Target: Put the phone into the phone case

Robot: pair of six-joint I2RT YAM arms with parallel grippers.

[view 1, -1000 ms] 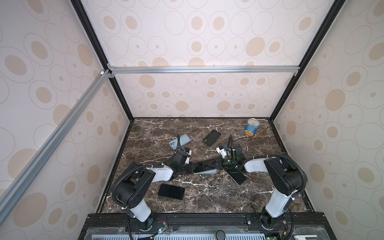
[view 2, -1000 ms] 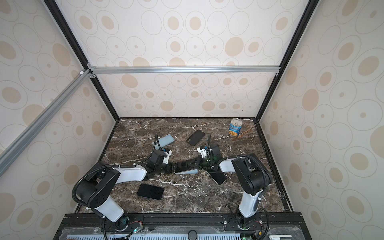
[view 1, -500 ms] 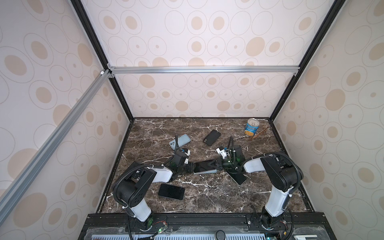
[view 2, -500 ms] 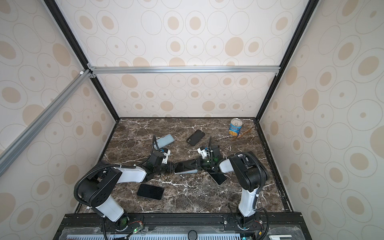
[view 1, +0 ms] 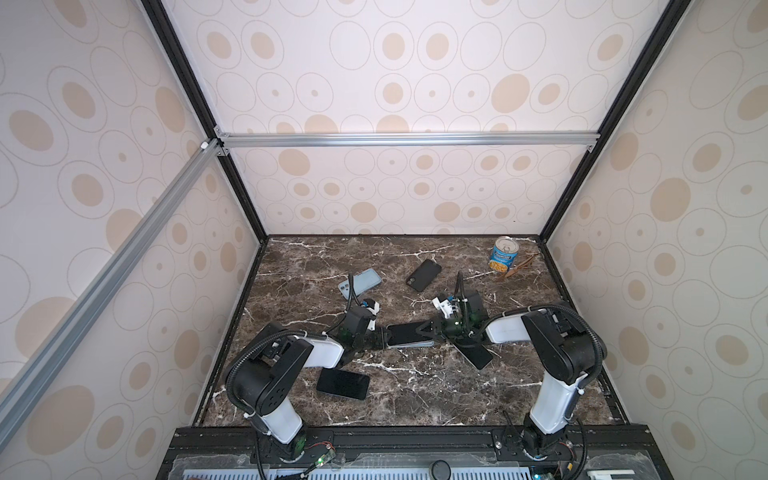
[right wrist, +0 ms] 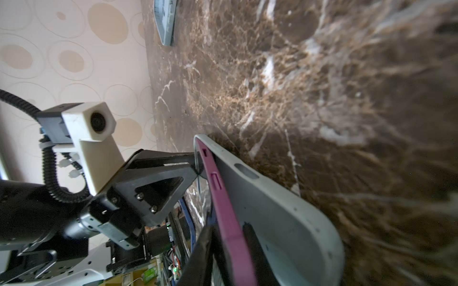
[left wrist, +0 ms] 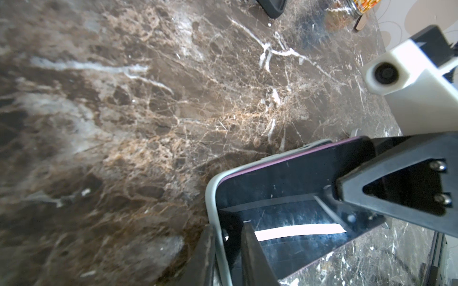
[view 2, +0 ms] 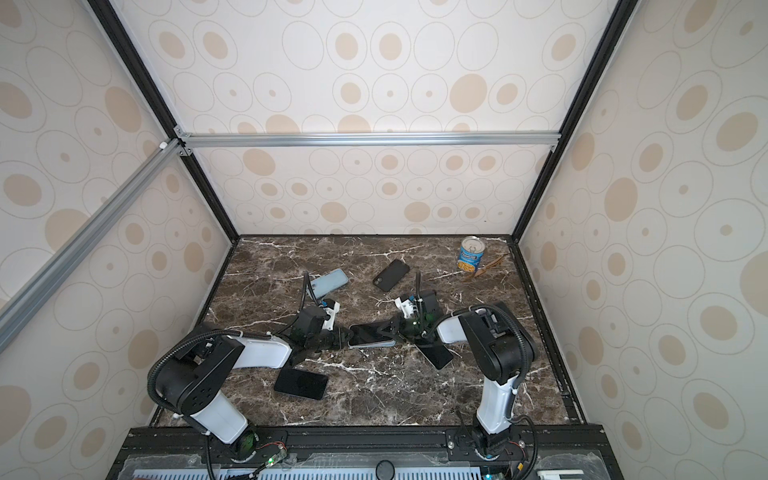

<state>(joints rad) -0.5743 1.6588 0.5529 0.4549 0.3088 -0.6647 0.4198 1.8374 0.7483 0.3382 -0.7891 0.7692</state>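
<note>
Our left gripper (view 1: 379,337) tight on the rim of the phone case (right wrist: 285,222); our right gripper (view 1: 422,331) astride the phone (right wrist: 223,210), hold unclear to us.

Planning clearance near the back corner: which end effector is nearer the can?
Right. The right end effector is mid-table, in front of the can and to its left; the left end effector, clamping the case, is farther left.

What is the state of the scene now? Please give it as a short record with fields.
phone case: pale grey, between both grippers
phone: purple edge, one end in the phone case, other end lifted out
left gripper: shut on the phone case's end
right gripper: fingers either side of the phone, grip unclear
also on the table: can, black phone
</note>
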